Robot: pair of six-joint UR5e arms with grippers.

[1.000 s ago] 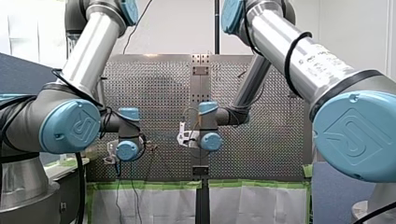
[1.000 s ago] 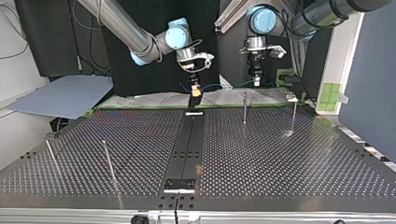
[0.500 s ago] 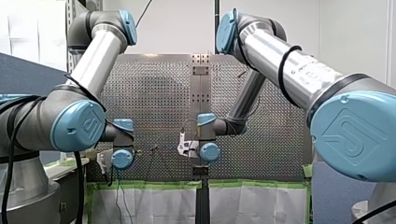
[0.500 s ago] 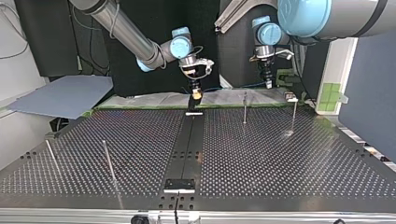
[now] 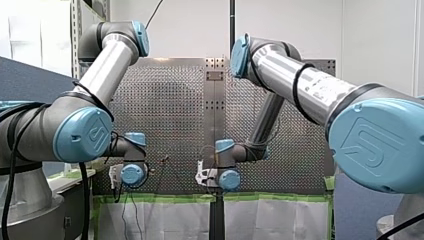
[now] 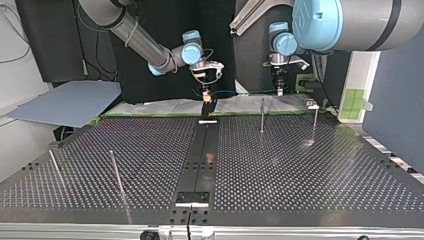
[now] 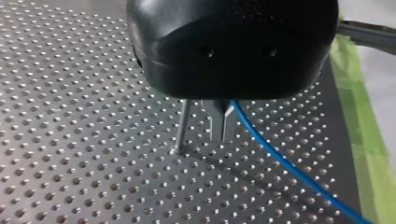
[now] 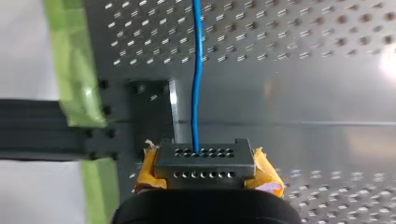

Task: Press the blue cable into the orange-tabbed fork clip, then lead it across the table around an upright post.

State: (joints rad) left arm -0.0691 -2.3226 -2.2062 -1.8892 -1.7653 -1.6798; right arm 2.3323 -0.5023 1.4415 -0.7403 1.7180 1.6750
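Left wrist view: my left jaws closed on the blue cable [image 7: 289, 172], cable running off from them at a slant over the desk [image 7: 70, 140]. Just beside these jaws an upright post [image 7: 183, 125], on the side opposite to the cable; probably nearer to my left arm. Right wrist view: my right jaws apart, gripping a grey block with holes, the cable running from it, long axis pointing straight ahead of them. Top view: cable stretched between both jaws. Fork clip not recognised anywhere.
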